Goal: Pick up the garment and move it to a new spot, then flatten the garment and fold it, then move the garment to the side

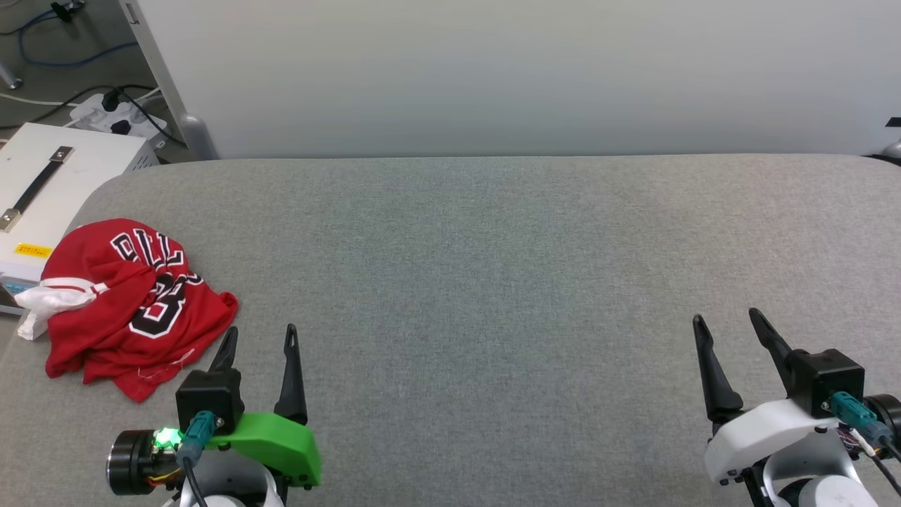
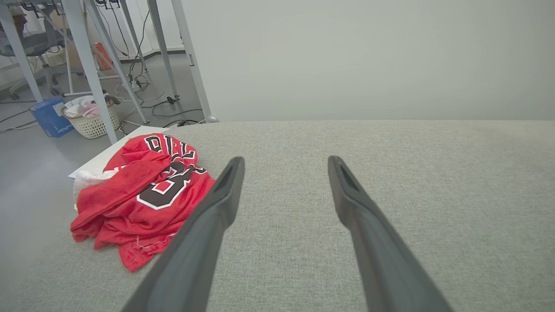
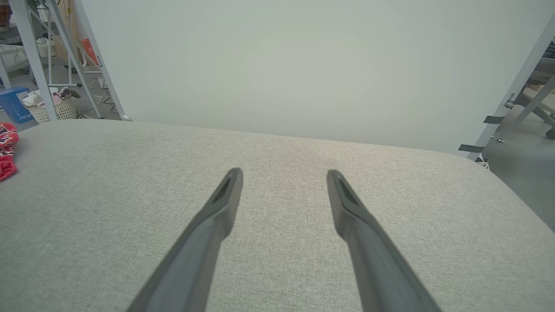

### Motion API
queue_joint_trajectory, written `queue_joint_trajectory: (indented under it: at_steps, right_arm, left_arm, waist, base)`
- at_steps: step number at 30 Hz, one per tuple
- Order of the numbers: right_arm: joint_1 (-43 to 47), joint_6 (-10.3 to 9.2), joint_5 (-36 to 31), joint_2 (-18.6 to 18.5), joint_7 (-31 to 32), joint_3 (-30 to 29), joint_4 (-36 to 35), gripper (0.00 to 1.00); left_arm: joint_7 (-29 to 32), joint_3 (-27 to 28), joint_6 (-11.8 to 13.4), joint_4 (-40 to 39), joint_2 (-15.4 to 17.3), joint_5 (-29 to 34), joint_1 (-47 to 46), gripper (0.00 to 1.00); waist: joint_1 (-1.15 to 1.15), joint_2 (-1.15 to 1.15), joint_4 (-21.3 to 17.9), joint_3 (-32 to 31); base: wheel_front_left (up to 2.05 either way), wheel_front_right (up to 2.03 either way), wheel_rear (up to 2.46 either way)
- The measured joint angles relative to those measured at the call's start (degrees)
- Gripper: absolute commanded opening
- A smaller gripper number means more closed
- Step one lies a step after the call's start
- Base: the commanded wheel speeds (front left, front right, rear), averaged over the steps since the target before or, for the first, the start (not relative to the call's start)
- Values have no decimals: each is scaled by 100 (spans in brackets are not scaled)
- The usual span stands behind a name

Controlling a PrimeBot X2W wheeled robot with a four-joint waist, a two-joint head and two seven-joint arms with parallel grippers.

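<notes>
Head view puts both tools nearest, low in the frame: the left gripper at lower left and the right gripper at lower right. Each has its two dark fingers spread apart with nothing between them, so both are released and empty above the grey padded table.

Just beyond the left gripper, to its left, lies the garment. It is a red jersey crumpled into a heap near the table's left edge, with its black lettering and number creased and partly folded under. A white sleeve is bunched at the heap's outer side, right at the edge. The left gripper's outer fingertip stands just beside the heap's near hem and looks apart from it. The right gripper is well apart from the cloth, with bare table surface between them.

Farther left, off the table, sits a white box with a dark handle. Beyond it a power strip and cables lie on the floor, and a pale panel closes off the table's far side.

I judge this to be the very start, with the pick-up not yet begun. The next move calls for the left arm to swing left and down onto the heap. It should pinch a thick fold rather than one loose layer, then carry the heap toward the open middle. The sleeve at the edge could drag or catch on the box.
</notes>
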Motion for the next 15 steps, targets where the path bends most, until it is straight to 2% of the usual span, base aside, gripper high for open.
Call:
queue_joint_trajectory:
  at_steps: [15]
  right_arm:
    - [16,0,157,0,-165,-45,-115,100]
  left_arm:
    - [-155,-53,19,0,0,-80,-3,100]
  waist:
    - [0,0,-3,10]
  base:
    - [0,0,0]
